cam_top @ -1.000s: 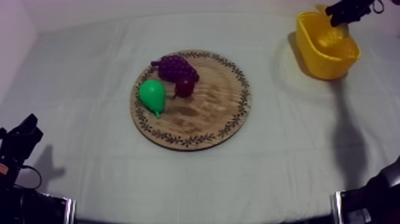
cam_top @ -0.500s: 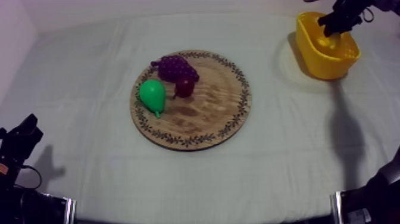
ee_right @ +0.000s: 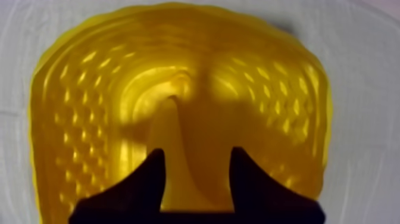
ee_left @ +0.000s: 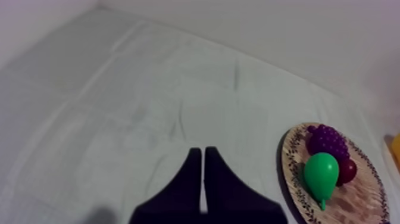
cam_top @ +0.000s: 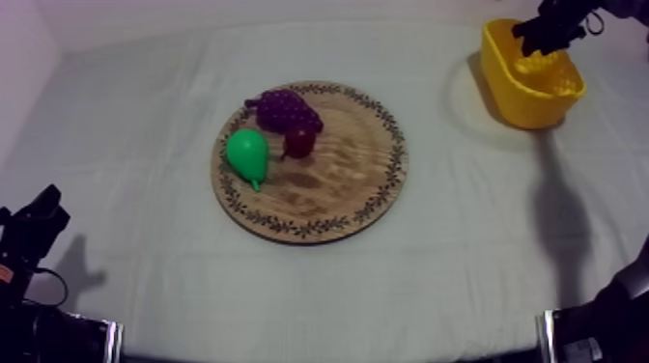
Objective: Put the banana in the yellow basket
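The banana (ee_right: 181, 122) lies between the fingers of my right gripper (ee_right: 195, 155), which is half open inside the yellow basket (ee_right: 59, 77). From above, the right gripper (cam_top: 543, 29) is low over the far side of the basket (cam_top: 502, 77) at the table's far right. The round wooden board (cam_top: 357, 193) lies mid-table with no banana on it. My left gripper (cam_top: 43, 210) rests shut at the near left, its fingers (ee_left: 191, 173) lying together as a narrow wedge over bare cloth.
On the board's left half sit a green pear (cam_top: 248, 154), a bunch of purple grapes (cam_top: 283, 108) and a small red fruit (cam_top: 299, 143). The left wrist view shows the pear (ee_left: 321, 173), grapes (ee_left: 326, 140) and board (ee_left: 357, 205) off to one side.
My right gripper has dropped from above the basket's far rim down into the basket with the banana. The left arm and the fruit on the board have not moved.
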